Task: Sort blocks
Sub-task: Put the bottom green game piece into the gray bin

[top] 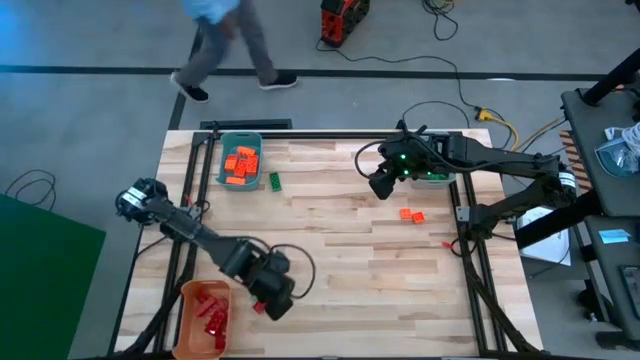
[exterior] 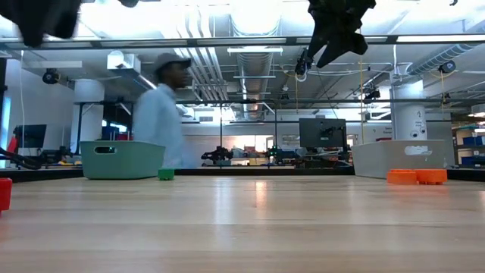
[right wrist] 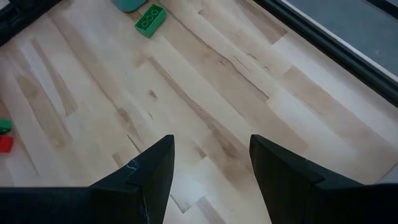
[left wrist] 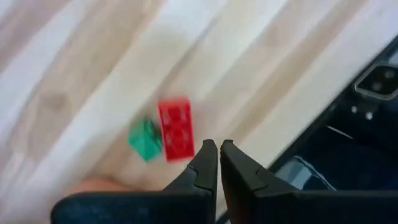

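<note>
The left gripper (top: 272,297) hangs over the near left part of the table (top: 330,250), beside the orange bin (top: 188,322) that holds red blocks (top: 212,310). Its fingers (left wrist: 202,163) are pressed together with nothing between them. Just ahead of the fingertips a red block (left wrist: 176,130) lies flat on the wood, and a green block (left wrist: 145,140) sits touching its side. Farther back on the left, the teal bin (top: 224,150) holds orange blocks (top: 241,165), and a lone green block (top: 274,181) lies just outside it. A person (exterior: 163,114) walks past beyond the table. To the right, the right gripper (top: 381,184) hovers high above the far side of the table, its fingers (right wrist: 152,171) spread wide apart and empty, bare wood between them. Two orange blocks (top: 411,214) lie close together on the wood, nearer than those fingers and a little to the right
</note>
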`<state>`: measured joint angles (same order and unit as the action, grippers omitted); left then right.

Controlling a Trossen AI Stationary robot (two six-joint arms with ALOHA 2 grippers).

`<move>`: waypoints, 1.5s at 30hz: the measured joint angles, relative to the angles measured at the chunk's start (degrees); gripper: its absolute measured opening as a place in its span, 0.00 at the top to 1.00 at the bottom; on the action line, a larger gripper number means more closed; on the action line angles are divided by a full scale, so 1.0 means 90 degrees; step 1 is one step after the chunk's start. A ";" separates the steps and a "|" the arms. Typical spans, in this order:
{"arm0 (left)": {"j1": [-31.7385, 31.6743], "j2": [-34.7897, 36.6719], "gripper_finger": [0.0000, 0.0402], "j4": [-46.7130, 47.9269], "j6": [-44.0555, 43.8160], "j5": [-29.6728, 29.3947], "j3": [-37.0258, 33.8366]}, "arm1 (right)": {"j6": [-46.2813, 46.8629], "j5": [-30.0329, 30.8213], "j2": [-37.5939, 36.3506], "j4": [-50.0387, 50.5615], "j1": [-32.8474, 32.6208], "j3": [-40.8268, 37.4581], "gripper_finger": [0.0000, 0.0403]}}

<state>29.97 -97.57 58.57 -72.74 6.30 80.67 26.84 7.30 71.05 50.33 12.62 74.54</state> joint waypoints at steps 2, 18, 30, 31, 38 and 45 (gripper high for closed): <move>-0.0118 0.0001 1.00 -0.0233 0.0183 -0.0044 -0.0187 | 0.0036 -0.0023 0.0000 0.0003 0.0002 0.0000 0.50; -0.0316 0.0025 1.00 -0.0731 -0.0889 -0.0283 -0.0997 | 0.0316 -0.0023 0.0010 0.0029 0.0000 0.0000 0.50; -0.0355 0.0025 0.84 -0.0651 -0.1315 0.0414 -0.1615 | 0.0410 -0.0021 0.0044 0.0012 0.0000 0.0000 0.50; -0.0359 0.0025 0.82 -0.0661 -0.1315 0.0414 -0.1636 | 0.0414 -0.0021 0.0044 0.0012 0.0000 0.0000 0.50; -0.0351 0.0025 0.73 -0.0597 -0.1292 0.0705 -0.1654 | 0.0422 -0.0017 0.0044 0.0010 0.0001 0.0000 0.50; -0.0351 0.0025 0.72 -0.0482 -0.1317 0.0842 -0.1718 | 0.0422 0.0038 0.0044 -0.0007 0.0002 0.0000 0.50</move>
<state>26.81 -97.34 54.24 -84.60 13.88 65.21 30.63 7.64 71.44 50.26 12.64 74.54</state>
